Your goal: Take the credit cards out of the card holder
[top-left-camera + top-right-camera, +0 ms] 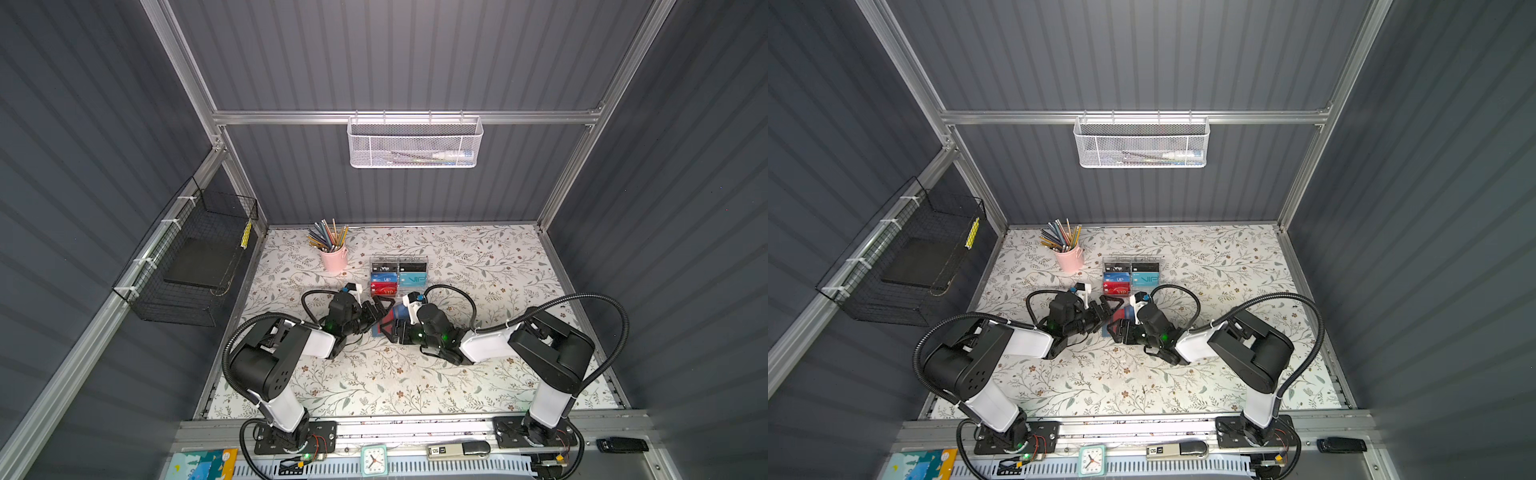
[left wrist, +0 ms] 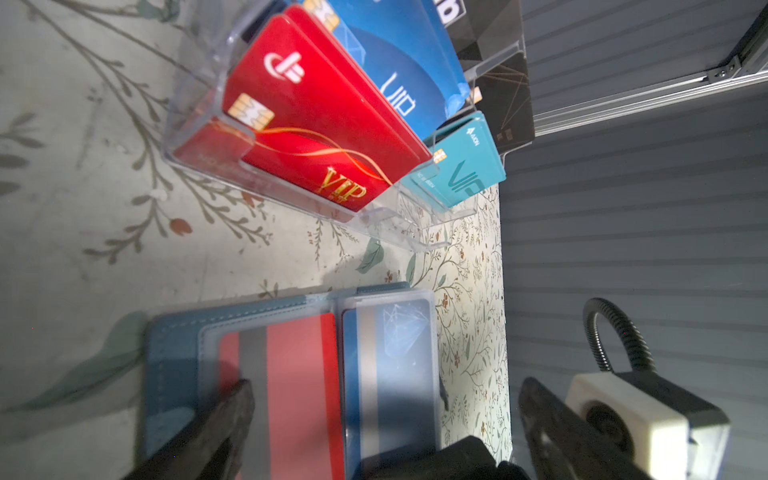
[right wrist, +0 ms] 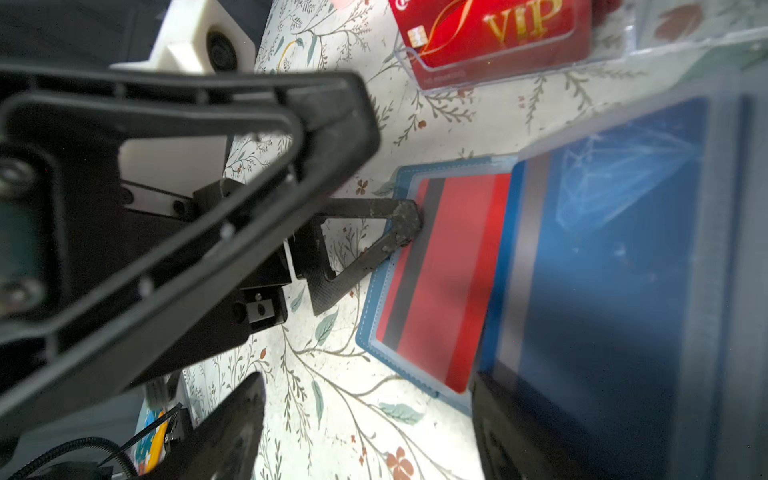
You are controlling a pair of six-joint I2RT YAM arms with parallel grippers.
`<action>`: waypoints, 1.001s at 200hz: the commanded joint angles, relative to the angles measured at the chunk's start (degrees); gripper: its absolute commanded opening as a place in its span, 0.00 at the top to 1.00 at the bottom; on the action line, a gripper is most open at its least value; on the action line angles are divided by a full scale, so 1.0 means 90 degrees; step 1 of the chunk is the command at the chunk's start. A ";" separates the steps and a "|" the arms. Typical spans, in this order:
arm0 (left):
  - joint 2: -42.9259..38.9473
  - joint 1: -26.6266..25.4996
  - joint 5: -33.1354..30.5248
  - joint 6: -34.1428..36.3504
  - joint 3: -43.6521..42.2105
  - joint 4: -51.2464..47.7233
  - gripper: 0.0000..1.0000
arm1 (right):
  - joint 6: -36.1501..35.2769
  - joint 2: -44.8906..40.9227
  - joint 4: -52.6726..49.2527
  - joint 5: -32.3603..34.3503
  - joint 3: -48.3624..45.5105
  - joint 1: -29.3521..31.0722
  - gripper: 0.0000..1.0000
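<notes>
The blue-grey card holder (image 2: 174, 365) lies open on the floral table between both grippers, also seen in both top views (image 1: 379, 330) (image 1: 1106, 331). One clear sleeve holds a red credit card (image 2: 299, 374) (image 3: 453, 266) with a dark stripe. The other holds a blue credit card (image 2: 399, 357) (image 3: 615, 232) with a grey stripe. My left gripper (image 2: 386, 415) (image 1: 380, 311) is open, one fingertip (image 3: 409, 220) touching the red card's sleeve. My right gripper (image 3: 365, 399) (image 1: 392, 330) is open over the holder's corner, one finger (image 3: 511, 419) against the raised blue sleeve.
A clear acrylic rack (image 1: 424, 266) (image 2: 199, 124) of VIP cards stands just behind the holder. A pink cup of pencils (image 1: 334, 257) is at the back left. A white mesh basket (image 1: 413, 143) hangs on the back wall, a black wire basket (image 1: 195, 257) on the left wall.
</notes>
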 commanded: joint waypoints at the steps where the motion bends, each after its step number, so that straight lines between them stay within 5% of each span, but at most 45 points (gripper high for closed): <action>1: 0.0121 0.0052 0.0055 0.0001 -0.0209 -0.0373 0.00 | 0.0423 0.0131 0.0003 0.0597 -0.0190 0.0132 0.23; 53: 0.0177 0.0047 0.0092 -0.0038 -0.0299 -0.0179 0.00 | 0.1153 0.0299 0.0784 0.1221 -0.0565 0.0224 0.27; 200: 0.0415 0.0070 0.0209 -0.0073 -0.0368 0.0116 0.00 | 0.1901 0.0841 0.1725 0.1458 -0.0772 0.0221 0.38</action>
